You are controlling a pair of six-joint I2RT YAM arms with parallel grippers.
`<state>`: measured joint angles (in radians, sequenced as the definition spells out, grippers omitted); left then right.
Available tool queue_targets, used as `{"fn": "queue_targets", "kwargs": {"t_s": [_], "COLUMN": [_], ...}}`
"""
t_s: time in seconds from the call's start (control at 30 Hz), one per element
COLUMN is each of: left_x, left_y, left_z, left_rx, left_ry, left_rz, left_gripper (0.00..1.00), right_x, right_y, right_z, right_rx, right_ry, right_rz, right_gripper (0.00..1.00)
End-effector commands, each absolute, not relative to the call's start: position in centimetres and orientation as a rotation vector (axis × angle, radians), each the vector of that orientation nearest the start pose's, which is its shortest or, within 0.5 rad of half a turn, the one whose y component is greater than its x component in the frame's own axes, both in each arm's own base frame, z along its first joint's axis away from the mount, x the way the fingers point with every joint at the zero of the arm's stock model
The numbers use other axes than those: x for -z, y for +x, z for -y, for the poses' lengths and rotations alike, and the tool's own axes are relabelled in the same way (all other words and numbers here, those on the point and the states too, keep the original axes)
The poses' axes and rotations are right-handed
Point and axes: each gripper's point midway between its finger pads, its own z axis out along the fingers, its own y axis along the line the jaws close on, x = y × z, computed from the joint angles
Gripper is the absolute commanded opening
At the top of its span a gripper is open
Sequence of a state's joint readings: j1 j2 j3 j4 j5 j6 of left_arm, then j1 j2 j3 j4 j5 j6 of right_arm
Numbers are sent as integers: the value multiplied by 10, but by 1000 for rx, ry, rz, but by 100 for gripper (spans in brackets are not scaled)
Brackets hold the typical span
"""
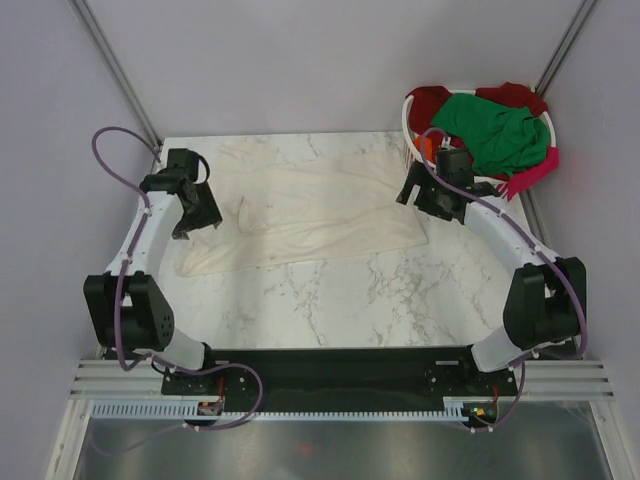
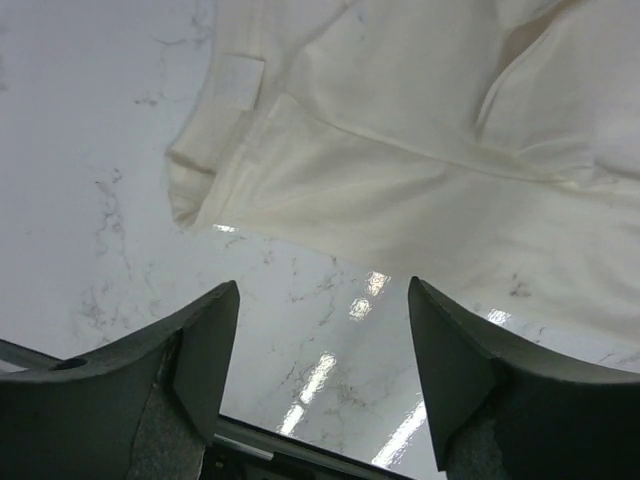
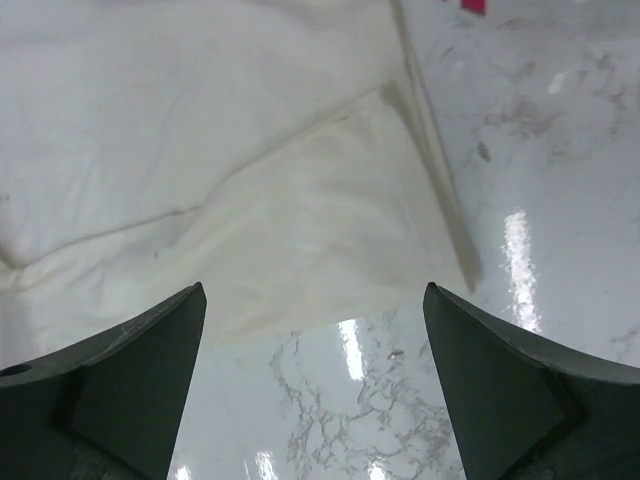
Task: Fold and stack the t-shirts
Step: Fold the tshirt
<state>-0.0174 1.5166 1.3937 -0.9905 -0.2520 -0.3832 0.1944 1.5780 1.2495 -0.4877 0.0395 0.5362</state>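
A cream t-shirt [image 1: 310, 220] lies spread and partly folded on the marble table, reaching from left to right. It also shows in the left wrist view [image 2: 420, 150] and in the right wrist view [image 3: 230, 200]. My left gripper [image 1: 195, 212] hovers above the shirt's left end, open and empty, over bare marble [image 2: 323, 300]. My right gripper [image 1: 432, 198] hovers above the shirt's right end, open and empty [image 3: 315, 310]. A green t-shirt [image 1: 490, 130], a dark red one [image 1: 515, 97] and a pink one [image 1: 530, 178] lie in the basket.
A white slatted laundry basket [image 1: 408, 118] stands at the table's back right corner, just behind my right gripper. Grey walls enclose the table at the back and sides. A black base rail [image 1: 330, 365] runs along the near edge.
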Motion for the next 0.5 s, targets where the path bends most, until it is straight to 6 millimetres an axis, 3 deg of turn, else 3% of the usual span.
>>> {"fn": "queue_targets", "kwargs": {"t_s": [0.0, 0.1, 0.27, 0.43, 0.47], "left_x": [-110, -92, -76, -48, -43], "left_y": [343, 345, 350, 344, 342], "left_z": [6, 8, 7, -21, -25], "left_rx": [27, 29, 12, -129, -174], "left_ry": [-618, -642, -669, -757, -762], "left_rz": [-2660, -2698, -2728, -2776, -2784], "left_gripper": [74, 69, 68, 67, 67], "right_x": [-120, -107, -81, -42, -31], "right_y": [393, 391, 396, 387, 377], "right_z": [-138, -159, -164, -159, -155], "right_rx": [-569, -696, -727, -690, -669], "right_ry": [261, 168, 170, 270, 290], "right_rz": [-2434, -2458, -2504, -2572, -2602], "right_gripper": [98, 96, 94, 94, 94]}}
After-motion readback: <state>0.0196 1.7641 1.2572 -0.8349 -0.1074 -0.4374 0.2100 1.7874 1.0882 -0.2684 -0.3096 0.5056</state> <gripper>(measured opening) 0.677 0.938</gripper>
